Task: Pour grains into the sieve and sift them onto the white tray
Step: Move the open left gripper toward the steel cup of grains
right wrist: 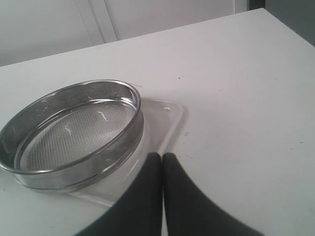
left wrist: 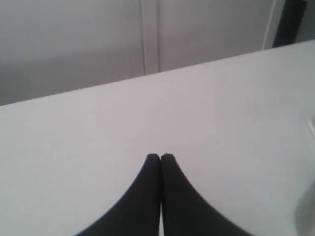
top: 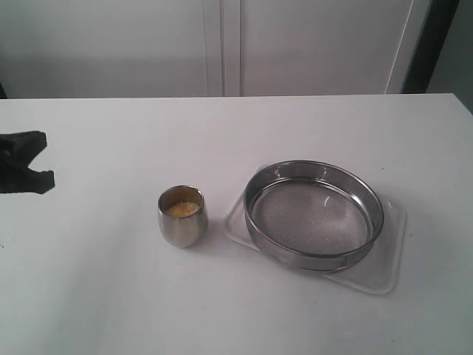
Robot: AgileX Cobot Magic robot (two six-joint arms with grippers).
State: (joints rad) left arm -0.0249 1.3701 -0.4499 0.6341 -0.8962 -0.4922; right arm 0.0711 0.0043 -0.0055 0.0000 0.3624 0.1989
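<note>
A small steel cup stands on the table left of centre, with yellow and pale grains in its bottom. To its right the wide metal sieve sits empty on the white tray. My left gripper is at the far left edge, well apart from the cup; its fingers are pressed together over bare table. My right gripper is shut with nothing in it, well above the table beside the tray's edge and next to the sieve. It is out of the exterior view.
The white table runs back to a pale wall with panel seams. A dark upright strip stands at the back right, past the table's far corner.
</note>
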